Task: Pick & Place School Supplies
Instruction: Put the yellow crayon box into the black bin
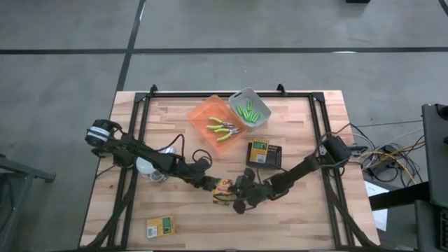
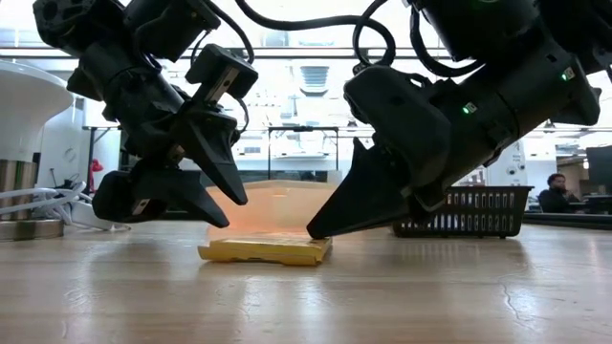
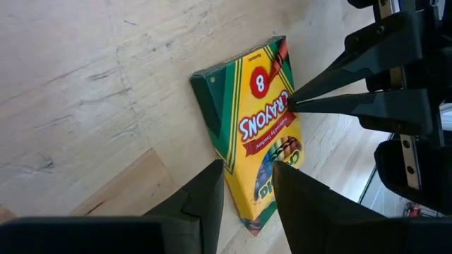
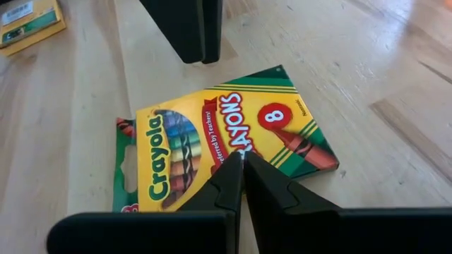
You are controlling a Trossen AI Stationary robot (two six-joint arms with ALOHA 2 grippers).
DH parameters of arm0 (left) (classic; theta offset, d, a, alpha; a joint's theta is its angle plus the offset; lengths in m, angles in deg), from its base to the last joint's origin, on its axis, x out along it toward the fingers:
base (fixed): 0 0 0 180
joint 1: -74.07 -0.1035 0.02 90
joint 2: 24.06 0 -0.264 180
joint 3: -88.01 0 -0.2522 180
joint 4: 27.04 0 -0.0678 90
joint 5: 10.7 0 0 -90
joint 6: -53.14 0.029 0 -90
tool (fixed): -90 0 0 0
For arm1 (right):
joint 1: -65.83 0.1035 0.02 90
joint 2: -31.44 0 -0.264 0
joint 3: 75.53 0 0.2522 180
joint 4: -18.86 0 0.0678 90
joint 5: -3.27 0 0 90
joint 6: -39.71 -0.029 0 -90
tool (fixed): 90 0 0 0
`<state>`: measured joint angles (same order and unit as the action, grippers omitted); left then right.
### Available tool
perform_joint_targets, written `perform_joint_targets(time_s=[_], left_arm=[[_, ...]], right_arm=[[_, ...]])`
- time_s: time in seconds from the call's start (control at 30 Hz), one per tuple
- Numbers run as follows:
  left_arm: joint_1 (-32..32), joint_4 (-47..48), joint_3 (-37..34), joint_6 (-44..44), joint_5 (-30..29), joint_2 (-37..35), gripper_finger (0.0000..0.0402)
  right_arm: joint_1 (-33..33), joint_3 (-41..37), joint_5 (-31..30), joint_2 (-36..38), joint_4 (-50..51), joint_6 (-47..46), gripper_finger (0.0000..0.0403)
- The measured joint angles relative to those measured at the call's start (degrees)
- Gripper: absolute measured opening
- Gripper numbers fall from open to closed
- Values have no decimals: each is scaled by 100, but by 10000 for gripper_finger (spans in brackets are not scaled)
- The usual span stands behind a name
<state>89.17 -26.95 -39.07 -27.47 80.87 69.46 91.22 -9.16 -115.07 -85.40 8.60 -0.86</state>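
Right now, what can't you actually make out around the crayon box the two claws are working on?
- Crayon box: its underside is hidden, lying flat on the table.
- High view: the left claw and right claw cover part of the box.
- Low view: whether the right claw tip touches the box can't be told.
- Grey bin: the green sticks are too small to count.

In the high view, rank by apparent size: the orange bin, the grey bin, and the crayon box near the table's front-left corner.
1. orange bin, largest
2. grey bin, a bit smaller
3. crayon box, clearly smallest
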Motion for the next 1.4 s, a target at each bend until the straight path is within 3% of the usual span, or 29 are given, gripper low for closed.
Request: perform_joint_targets(time_s=[0.2, 0.67, 1.4], left_arm=[[0, 0, 0, -101, 7, 0, 126], [0, -28, 13, -745, 44, 0, 126], [2, -838, 38, -376, -91, 726, 126]], right_arm=[[50, 22, 16, 25, 539, -615, 18], [102, 4, -43, 4, 725, -644, 18], [102, -3, -32, 4, 718, -639, 18]])
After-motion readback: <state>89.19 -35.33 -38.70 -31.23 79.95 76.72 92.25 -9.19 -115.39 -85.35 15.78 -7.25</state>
